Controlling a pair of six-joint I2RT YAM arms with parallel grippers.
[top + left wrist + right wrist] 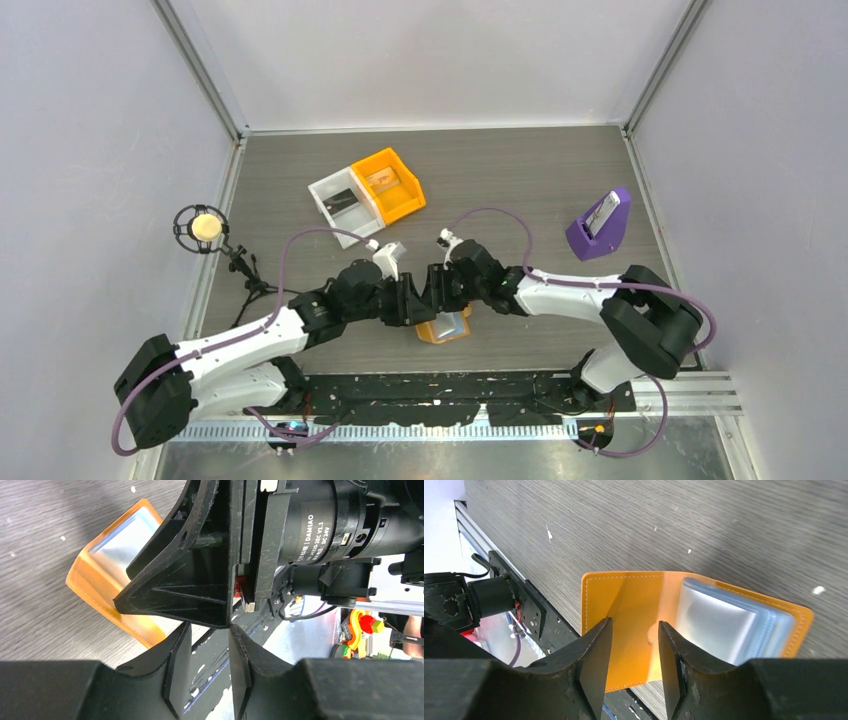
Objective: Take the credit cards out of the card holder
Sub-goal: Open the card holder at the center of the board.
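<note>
The card holder lies spread open near the table's front edge, orange with light blue translucent pockets. Whether credit cards sit inside those pockets I cannot tell. My right gripper hangs open just over the holder's plain orange flap, with nothing between its fingers. My left gripper is open too, its tips right up against the right gripper's black finger. The holder shows beyond them. From above, the two grippers, left and right, meet nose to nose over the holder.
A white bin and an orange bin stand side by side at the back centre, a card in each. A purple wedge stand with a card is at the right. A small tripod stands at the left edge. The black rail runs along the front.
</note>
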